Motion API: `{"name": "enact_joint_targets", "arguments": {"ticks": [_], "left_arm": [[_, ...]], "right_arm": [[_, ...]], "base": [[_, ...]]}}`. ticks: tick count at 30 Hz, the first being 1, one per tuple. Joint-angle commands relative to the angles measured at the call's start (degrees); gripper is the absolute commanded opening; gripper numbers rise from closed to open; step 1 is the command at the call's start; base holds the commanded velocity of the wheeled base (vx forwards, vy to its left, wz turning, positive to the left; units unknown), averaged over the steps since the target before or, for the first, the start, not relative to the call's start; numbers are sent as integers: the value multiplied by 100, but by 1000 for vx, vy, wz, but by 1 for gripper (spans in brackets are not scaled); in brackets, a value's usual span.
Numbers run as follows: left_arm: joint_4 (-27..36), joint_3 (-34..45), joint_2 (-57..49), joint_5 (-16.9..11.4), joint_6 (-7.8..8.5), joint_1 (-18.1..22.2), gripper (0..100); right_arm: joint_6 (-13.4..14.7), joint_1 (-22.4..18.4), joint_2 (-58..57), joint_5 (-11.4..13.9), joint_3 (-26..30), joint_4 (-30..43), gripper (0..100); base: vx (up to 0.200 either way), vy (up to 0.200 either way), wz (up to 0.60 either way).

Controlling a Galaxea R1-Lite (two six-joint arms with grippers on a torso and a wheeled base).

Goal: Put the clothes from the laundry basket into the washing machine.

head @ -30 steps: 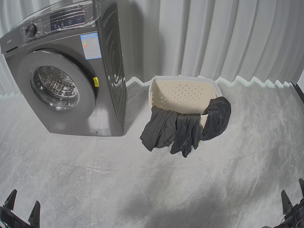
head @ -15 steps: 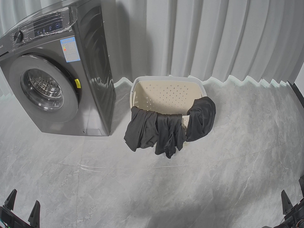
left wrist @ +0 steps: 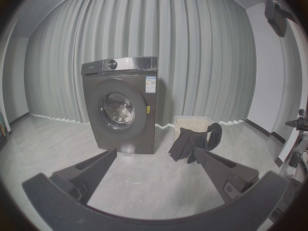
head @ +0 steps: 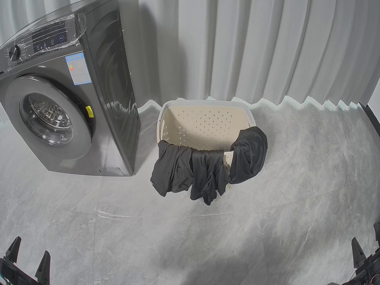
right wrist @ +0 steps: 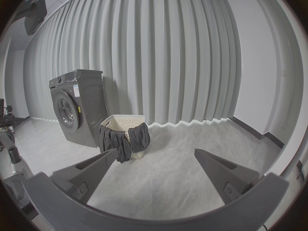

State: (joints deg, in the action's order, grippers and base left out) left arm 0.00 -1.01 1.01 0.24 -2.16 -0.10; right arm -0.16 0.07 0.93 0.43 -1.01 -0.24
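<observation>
Claws: two; my left claw (left wrist: 154,151) and right claw (right wrist: 154,151) sit low, fingers spread apart, holding nothing.
Room: open grey floor (head: 190,242) ahead of both.
Clothes: dark clothes (head: 206,171) farther ahead, between the claws; I can't count the pieces.
Basket: one laundry basket (head: 206,105), clothes draped over its near rim.
Washer: one washing machine (head: 59,111) ahead of the left claw, beside the basket, door shut.

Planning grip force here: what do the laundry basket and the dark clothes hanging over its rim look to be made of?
Laundry basket: likely rigid plastic, cream, matte; moulded walls with small punched holes. Clothes: soft dark grey fabric, perhaps a thin knit; they hang limp in folds over the front rim.
</observation>
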Motion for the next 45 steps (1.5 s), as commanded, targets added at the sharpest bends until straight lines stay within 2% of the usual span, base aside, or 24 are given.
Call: {"name": "enact_joint_targets", "arguments": {"ticks": [1, 4, 13, 25, 45], "left_arm": [[0, 101, -92, 2, -4, 10, 100], [0, 101, -92, 2, -4, 1, 100], [0, 101, -92, 2, -4, 10, 100], [0, 101, -92, 2, -4, 1, 100], [0, 101, -92, 2, 5, 10, 100]], "right_arm": [[-2, 1, -93, 1, 101, -2, 100], [-2, 1, -93, 1, 101, -2, 100], [-2, -7, -93, 1, 101, -2, 100], [-2, 1, -93, 1, 101, -2, 100], [-2, 1, -93, 1, 101, -2, 100]], "base": [[200, 0, 0], [200, 0, 0], [0, 0, 0], [0, -200, 0], [0, 0, 0]]}}
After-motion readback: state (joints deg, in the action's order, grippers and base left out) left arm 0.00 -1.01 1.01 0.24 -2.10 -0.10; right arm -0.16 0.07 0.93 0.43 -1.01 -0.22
